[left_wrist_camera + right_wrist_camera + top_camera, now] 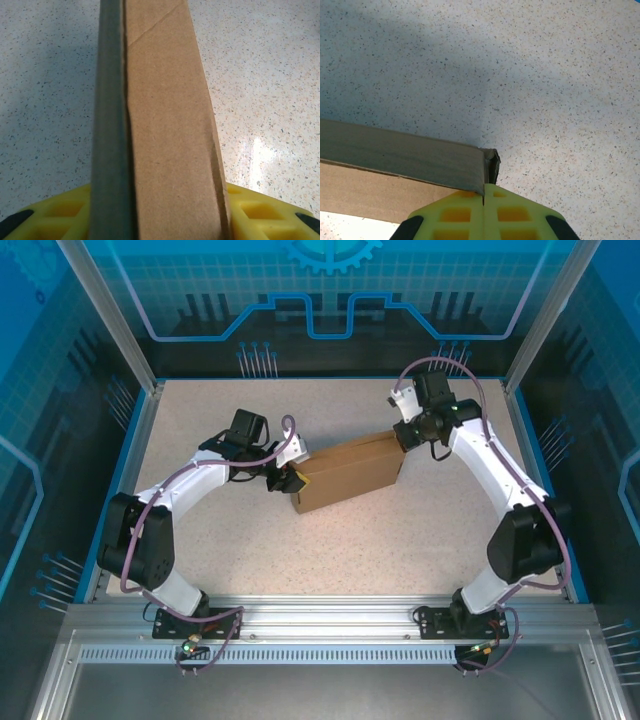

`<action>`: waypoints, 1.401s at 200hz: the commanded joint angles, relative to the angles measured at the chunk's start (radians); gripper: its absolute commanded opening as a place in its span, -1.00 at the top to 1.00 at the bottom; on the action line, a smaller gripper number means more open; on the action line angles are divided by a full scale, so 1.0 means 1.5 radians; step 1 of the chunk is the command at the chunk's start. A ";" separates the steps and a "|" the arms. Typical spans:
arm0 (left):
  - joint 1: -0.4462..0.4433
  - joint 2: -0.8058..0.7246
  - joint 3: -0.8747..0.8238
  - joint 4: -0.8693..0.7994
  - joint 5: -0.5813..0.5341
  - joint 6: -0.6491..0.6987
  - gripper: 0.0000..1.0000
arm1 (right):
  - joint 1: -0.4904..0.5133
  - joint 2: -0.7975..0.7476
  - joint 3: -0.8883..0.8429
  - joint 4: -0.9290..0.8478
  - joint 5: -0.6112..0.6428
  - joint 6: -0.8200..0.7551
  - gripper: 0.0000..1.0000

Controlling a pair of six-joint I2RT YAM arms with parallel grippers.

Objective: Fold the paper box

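Speckled table, L gripper clamped on paper box, R gripper closed, touching corner

This was a robotics lab cell: a speckled counter fenced by aluminium frame posts and blue panels printed with gear and circuit graphics. The left arm and right arm were bolted to a slotted aluminium rail at its near edge.

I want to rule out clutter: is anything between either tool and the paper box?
Nothing visible does. The left tool grips the paper box at its left end, and the shut right tool sits right at its far right corner.
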 commanded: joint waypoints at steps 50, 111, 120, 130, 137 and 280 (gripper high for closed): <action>0.004 0.006 0.016 0.011 -0.013 0.002 0.08 | -0.004 -0.068 -0.111 0.055 0.032 0.038 0.94; 0.004 0.008 0.017 0.010 -0.013 -0.003 0.07 | -0.004 -0.110 -0.202 0.142 0.029 0.061 0.95; 0.004 0.007 0.017 0.010 -0.013 -0.003 0.06 | -0.004 -0.113 -0.213 0.152 0.030 0.062 0.96; 0.004 0.007 0.017 0.009 -0.014 -0.003 0.06 | -0.006 -0.118 -0.224 0.164 0.028 0.063 0.96; 0.004 0.006 0.018 0.010 -0.014 -0.004 0.06 | -0.007 -0.119 -0.228 0.168 0.026 0.063 0.95; 0.004 -0.078 -0.046 0.098 -0.016 -0.114 -0.60 | -0.008 -0.114 -0.189 0.139 0.016 0.096 0.96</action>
